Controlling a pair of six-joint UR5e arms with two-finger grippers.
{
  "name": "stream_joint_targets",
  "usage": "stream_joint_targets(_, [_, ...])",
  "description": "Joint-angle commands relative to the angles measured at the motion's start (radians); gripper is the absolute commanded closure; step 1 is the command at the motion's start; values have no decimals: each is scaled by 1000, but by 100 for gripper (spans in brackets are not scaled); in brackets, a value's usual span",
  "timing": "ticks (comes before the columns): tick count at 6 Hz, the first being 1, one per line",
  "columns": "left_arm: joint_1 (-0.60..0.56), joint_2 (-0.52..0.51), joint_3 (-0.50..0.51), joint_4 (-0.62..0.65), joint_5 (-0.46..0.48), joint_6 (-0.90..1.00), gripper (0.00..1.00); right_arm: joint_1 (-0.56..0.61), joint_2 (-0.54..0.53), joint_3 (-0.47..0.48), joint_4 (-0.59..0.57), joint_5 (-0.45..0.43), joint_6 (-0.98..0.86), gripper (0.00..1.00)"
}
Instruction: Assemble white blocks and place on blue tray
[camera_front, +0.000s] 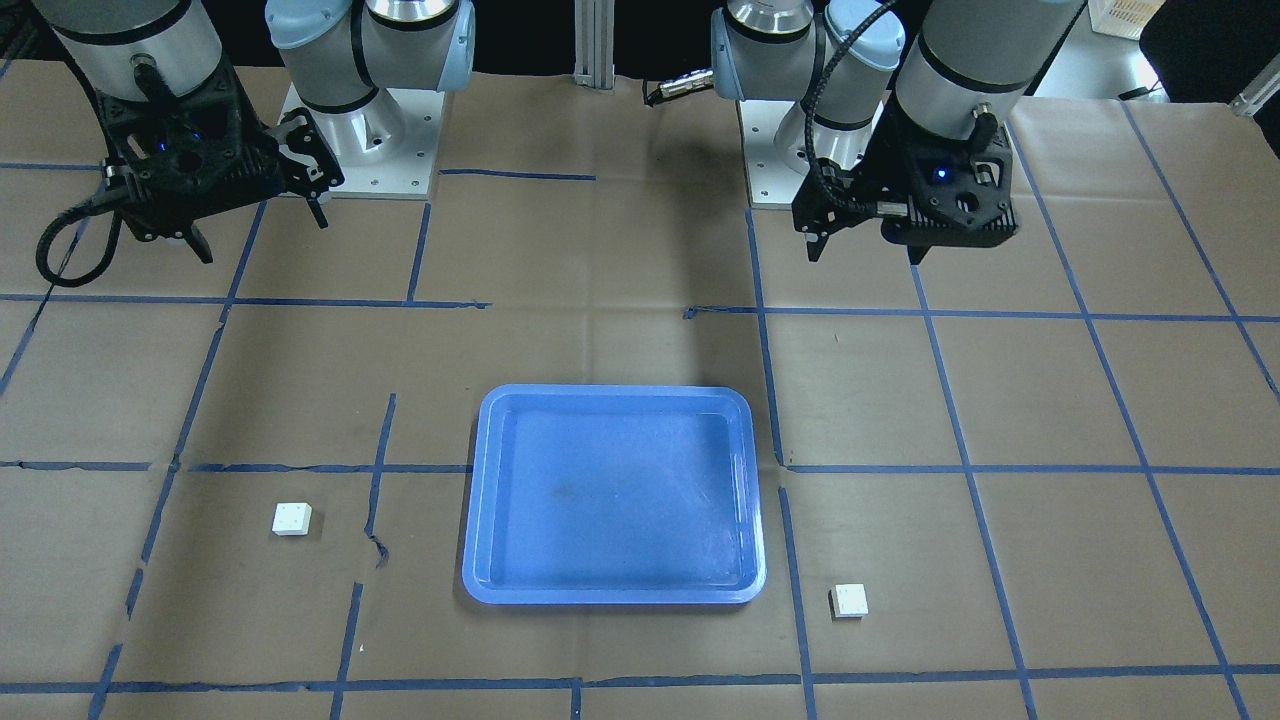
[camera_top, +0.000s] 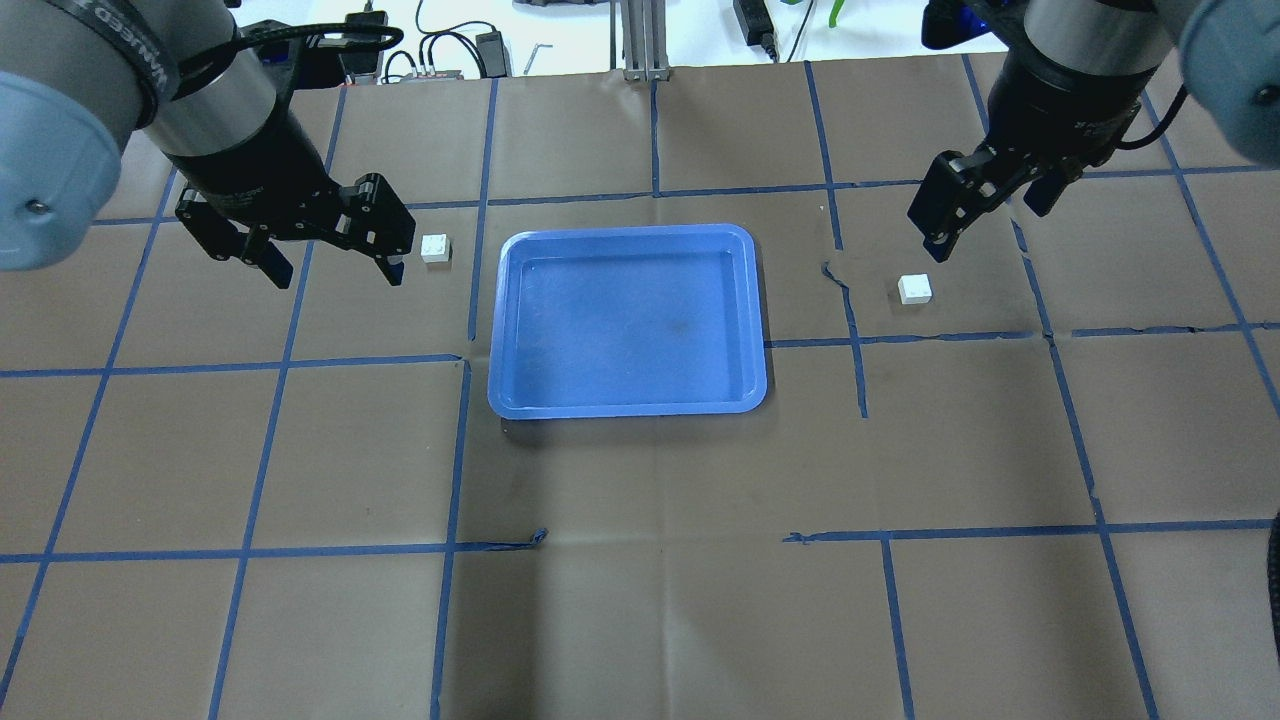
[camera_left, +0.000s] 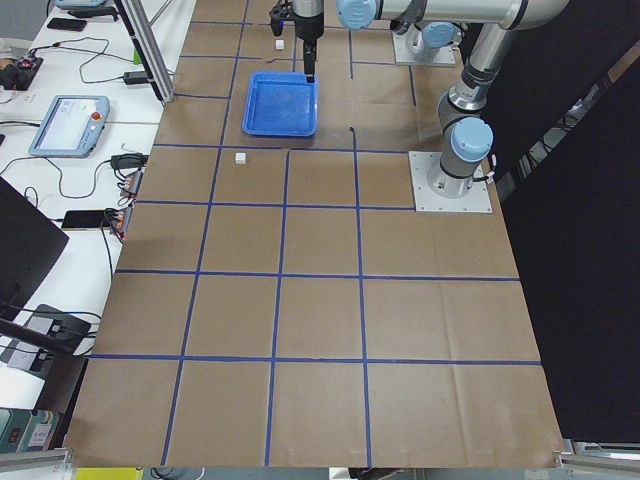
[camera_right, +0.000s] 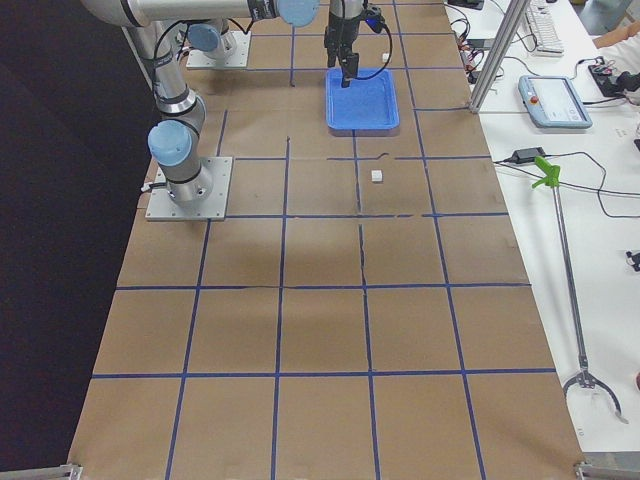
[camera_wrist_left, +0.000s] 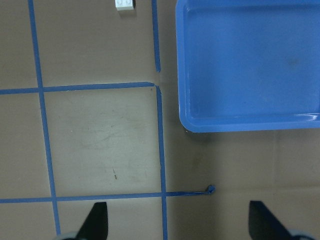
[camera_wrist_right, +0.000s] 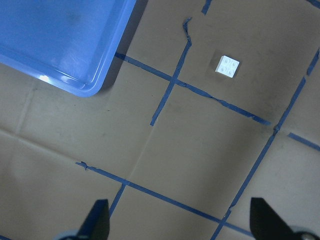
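Note:
The blue tray (camera_top: 628, 320) lies empty at the middle of the table; it also shows in the front view (camera_front: 615, 495). One white block (camera_top: 435, 248) lies just left of the tray's far corner, studs up. My left gripper (camera_top: 335, 272) hangs open and empty above the table beside it. The left wrist view shows this block (camera_wrist_left: 124, 4) at the top edge and the tray (camera_wrist_left: 250, 65). The other white block (camera_top: 914, 289) lies right of the tray. My right gripper (camera_top: 985, 225) is open and empty, above and just beyond it. The right wrist view shows that block (camera_wrist_right: 227, 66).
Brown paper with a blue tape grid (camera_top: 465, 360) covers the table. The arm base plates (camera_front: 365, 150) stand at the robot's side. A desk with a teach pendant (camera_right: 555, 100) and cables runs along the far edge.

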Motion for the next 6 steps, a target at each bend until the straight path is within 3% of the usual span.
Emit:
stream_joint_targets(1, [44, -186, 45, 158, -1, 7, 1, -76, 52, -3, -15, 13, -493, 0])
stream_joint_targets(4, [44, -494, 86, 502, 1, 44, 1, -230, 131, -21, -167, 27, -1225, 0])
stream_joint_targets(5, [44, -560, 86, 580, -2, 44, 1, -260, 192, -44, -197, 145, -1364, 0])
stream_joint_targets(6, [45, -590, 83, 581, -1, 49, 2, -302, 255, -64, -194, 244, -1393, 0])
